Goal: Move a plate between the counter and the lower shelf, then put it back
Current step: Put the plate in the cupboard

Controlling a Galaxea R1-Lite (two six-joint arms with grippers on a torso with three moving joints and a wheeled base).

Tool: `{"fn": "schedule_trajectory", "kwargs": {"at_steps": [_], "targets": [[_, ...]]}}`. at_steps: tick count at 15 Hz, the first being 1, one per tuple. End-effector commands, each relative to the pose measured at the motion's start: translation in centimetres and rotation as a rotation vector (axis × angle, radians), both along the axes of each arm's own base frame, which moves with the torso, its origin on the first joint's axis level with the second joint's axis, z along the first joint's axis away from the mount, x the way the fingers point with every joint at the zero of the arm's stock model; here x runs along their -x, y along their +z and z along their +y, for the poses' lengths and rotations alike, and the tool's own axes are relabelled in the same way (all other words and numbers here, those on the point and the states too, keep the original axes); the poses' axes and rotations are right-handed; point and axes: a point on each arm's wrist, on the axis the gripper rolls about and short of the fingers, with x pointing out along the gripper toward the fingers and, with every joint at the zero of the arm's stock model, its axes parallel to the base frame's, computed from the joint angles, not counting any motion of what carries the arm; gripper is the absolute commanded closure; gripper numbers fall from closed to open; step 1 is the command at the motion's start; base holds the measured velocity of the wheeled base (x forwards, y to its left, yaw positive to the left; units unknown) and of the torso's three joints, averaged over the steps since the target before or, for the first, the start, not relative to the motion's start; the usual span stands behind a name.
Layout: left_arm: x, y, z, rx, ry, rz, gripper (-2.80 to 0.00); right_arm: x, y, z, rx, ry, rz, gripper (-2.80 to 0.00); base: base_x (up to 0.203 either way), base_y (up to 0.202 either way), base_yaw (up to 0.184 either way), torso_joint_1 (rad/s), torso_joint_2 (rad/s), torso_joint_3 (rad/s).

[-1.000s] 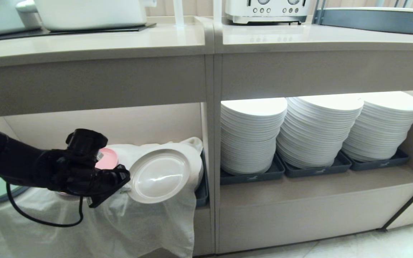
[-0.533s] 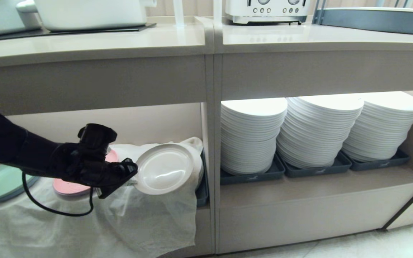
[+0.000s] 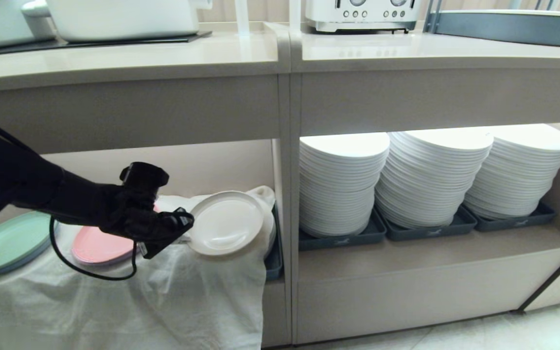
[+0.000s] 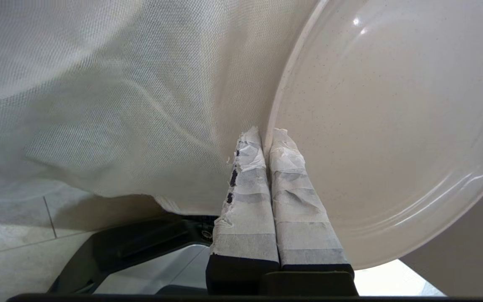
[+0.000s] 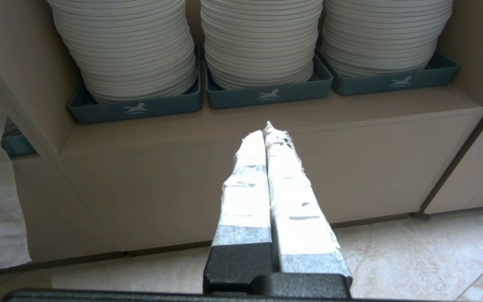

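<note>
The left gripper, clamped on the plate's rim, holds it tilted above the cloth in the lower shelf; next, probably level it and set it down.

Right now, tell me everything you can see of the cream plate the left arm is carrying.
The plate is round, plain cream-beige and glossy with fine specks and a low upright rim. It is tilted, its face turned toward the head camera. The left pincer is shut on its rim edge. It hangs at the lower shelf opening, above the white cloth, right of the pink plate.
</note>
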Motion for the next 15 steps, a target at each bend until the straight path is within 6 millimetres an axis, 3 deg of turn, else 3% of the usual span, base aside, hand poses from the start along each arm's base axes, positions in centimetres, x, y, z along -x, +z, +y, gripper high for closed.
{"fn": "schedule_trajectory", "kwargs": {"at_steps": [1, 8, 15], "targets": [[-0.7, -0.3, -0.1, 0.002, 0.004, 0.008, 0.00, 0.0, 0.0, 0.0, 0.000, 0.000, 0.000, 0.00, 0.000, 0.000, 0.000, 0.000, 0.00, 0.000], [-1.7, -1.9, -0.2, -0.001, 0.002, 0.037, 0.00, 0.0, 0.0, 0.0, 0.000, 0.001, 0.000, 0.00, 0.000, 0.000, 0.000, 0.000, 0.00, 0.000], [-2.6, -2.2, -0.4, 0.004, 0.005, 0.030, 0.00, 0.0, 0.0, 0.0, 0.000, 0.000, 0.000, 0.00, 0.000, 0.000, 0.000, 0.000, 0.00, 0.000]]}}
